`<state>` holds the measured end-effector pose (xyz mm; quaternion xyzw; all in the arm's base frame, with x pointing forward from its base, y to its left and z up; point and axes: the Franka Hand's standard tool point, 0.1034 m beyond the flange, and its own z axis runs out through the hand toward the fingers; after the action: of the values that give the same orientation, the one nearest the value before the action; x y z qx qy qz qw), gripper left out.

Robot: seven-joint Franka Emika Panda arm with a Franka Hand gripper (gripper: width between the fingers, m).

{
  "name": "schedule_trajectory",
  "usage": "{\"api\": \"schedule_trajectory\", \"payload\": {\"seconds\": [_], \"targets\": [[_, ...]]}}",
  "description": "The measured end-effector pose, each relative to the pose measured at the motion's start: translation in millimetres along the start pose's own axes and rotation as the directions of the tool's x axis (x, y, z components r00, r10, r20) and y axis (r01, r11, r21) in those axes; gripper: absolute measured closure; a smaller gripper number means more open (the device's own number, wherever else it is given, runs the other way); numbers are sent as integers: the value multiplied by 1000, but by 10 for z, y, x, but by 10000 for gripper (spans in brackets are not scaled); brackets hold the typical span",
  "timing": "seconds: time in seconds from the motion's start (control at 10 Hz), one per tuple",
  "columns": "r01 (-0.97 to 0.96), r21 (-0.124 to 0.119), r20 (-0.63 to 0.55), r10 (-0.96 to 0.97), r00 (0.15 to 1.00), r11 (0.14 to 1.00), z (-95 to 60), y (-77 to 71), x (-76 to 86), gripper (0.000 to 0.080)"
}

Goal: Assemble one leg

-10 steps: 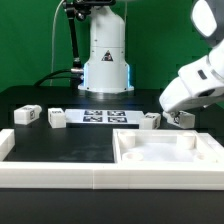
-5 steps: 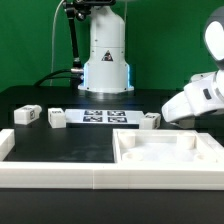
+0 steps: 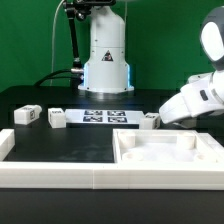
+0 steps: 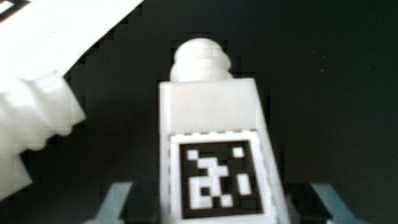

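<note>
Three small white legs with black-and-white tags lie on the black table in the exterior view: one at the far left, one beside it, one to the right of the marker board. My gripper reaches a fourth leg, right of the third, from the exterior view's right. In the wrist view this leg lies between my fingers, tag face up, rounded peg end pointing away. Dark gaps show on both sides of it. The gripper is open around the leg.
The marker board lies in front of the robot base. The large white square piece with recessed corners sits front right, just before the leg. A white rail runs along the front and left. A blurred white part shows beside the leg.
The arm has swung lower and tilted over, and its gripper has stayed at the same leg. The legs have not moved.
</note>
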<state>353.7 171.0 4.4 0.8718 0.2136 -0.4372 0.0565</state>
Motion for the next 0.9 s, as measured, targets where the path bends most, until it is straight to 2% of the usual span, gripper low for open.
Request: {"api": "schedule_trajectory", "payload": {"seconds": [0.5,0.6,0.7,0.9], "targets": [[0,2,3,0,1000,1000,-7,-1,-9,509],[-1,9,21,1,1000,1000,-103,15,-115,509],[-10,13,28,9,1000,1000,-242,48,-250,509],[-18,37,42,16,999,999,-563,166,-495,509]]}}
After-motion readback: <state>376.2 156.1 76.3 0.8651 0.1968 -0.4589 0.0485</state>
